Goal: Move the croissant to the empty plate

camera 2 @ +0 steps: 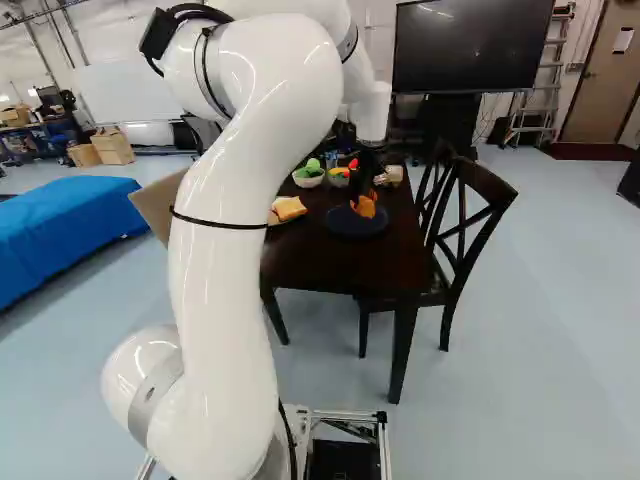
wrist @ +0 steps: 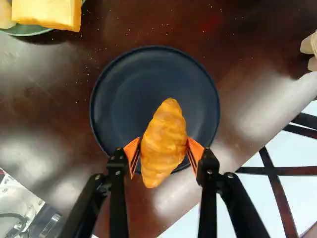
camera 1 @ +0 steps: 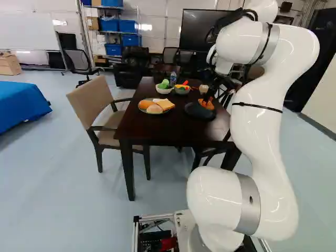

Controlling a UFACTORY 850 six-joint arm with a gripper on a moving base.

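The golden-brown croissant [wrist: 164, 141] is pinched between both orange pads of my gripper in the wrist view. In the left base view the gripper [camera 1: 208, 100] is over the dark plate, and in the wrist view the gripper [wrist: 165, 148] is shut on the croissant's two sides. Beyond and under the croissant lies the round dark blue plate [wrist: 131, 89]; nothing else is on it. The croissant does not touch the plate. Another plate [camera 1: 143, 109] at the table's left side carries several bread pieces, among them a toast slice [camera 1: 166, 104].
Two bowls, one of them a white bowl [camera 1: 164, 90], and a bottle [camera 1: 173, 79] stand farther back on the dark table [camera 1: 163, 128]. A beige armchair [camera 1: 92, 100] is at its left side. Dark wooden chairs [camera 2: 470, 225] stand along the right side.
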